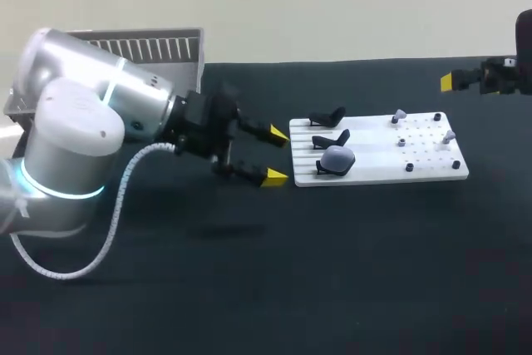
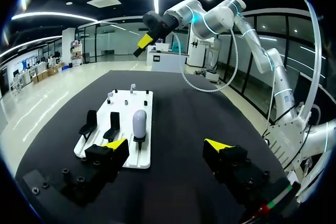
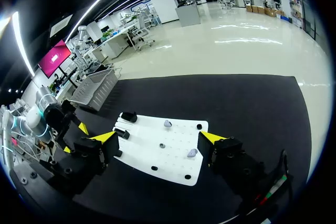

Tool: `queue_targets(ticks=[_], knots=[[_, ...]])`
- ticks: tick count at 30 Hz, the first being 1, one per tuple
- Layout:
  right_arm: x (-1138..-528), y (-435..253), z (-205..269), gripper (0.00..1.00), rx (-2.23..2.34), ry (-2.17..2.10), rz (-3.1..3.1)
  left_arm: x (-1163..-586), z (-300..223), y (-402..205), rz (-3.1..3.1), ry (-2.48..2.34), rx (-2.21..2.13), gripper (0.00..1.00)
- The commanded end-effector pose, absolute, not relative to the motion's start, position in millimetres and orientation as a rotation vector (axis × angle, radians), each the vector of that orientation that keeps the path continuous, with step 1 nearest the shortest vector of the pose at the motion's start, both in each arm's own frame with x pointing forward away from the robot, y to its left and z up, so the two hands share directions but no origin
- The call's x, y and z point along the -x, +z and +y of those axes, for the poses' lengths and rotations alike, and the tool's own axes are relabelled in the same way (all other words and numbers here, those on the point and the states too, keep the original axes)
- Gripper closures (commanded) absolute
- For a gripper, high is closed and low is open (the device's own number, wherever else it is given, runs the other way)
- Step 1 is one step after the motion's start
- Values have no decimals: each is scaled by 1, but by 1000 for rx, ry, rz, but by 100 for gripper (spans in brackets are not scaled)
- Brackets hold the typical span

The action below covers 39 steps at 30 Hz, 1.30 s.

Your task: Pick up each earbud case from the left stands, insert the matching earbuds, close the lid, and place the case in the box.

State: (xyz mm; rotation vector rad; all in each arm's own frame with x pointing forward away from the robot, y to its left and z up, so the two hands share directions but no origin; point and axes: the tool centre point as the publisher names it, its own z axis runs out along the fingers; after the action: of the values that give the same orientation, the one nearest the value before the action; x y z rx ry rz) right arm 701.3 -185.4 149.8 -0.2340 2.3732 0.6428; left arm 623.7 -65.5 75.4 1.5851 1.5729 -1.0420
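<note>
The left gripper is hovering above the worktop just beside the left edge of the white board. Its 2 yellow-tipped fingers are standing wide apart and gripping nothing. In the left wrist view the board is lying just ahead of the open fingers, closer to one of them than to the other.

3 black stands are sitting in a row along the board's left edge. The grey-blue earbud case is resting on the stand nearest the board's front edge, with its lid closed. It is just ahead of the left gripper and not touching it.

2 small pale earbuds are sitting on the right half of the board, among small dark pegs.

The right gripper is hanging high above the worktop's far right corner. It is well apart from the board, and its fingers are also spread wide and holding nothing. In the right wrist view the board is showing between and beyond the 2 fingers.

The grey slatted box is sitting at the worktop's far left corner, behind the left arm.
</note>
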Motion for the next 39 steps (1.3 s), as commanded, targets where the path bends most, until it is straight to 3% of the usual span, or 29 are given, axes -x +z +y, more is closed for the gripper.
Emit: queue_targets(ticks=[1, 4, 10, 13, 15, 16, 28, 31, 39], knots=[[-701, 150, -186, 0, 235, 644, 2372, -636, -79, 66, 1561, -1060, -1598, 11], [-701, 150, -186, 0, 235, 644, 2372, -641, -85, 64, 1558, -1066, -1600, 0], [-701, 150, -186, 0, 235, 644, 2372, -650, -90, 56, 1574, -1072, -1595, 0], [-701, 150, -186, 0, 235, 644, 2372, -653, -93, 52, 1581, -1073, -1593, 5], [-701, 150, -186, 0, 235, 644, 2372, -654, -93, 50, 1587, -1077, -1588, 28], [-701, 150, -186, 0, 235, 644, 2372, -654, -94, 49, 1589, -1078, -1586, 32], [-701, 150, -186, 0, 235, 644, 2372, -654, -105, 45, 1594, -1076, -1627, 35], [-701, 150, -186, 0, 235, 644, 2372, -655, -106, 43, 1601, -1074, -1630, 51], [-701, 150, -186, 0, 235, 644, 2372, -659, -112, 40, 1603, -1078, -1644, 47]])
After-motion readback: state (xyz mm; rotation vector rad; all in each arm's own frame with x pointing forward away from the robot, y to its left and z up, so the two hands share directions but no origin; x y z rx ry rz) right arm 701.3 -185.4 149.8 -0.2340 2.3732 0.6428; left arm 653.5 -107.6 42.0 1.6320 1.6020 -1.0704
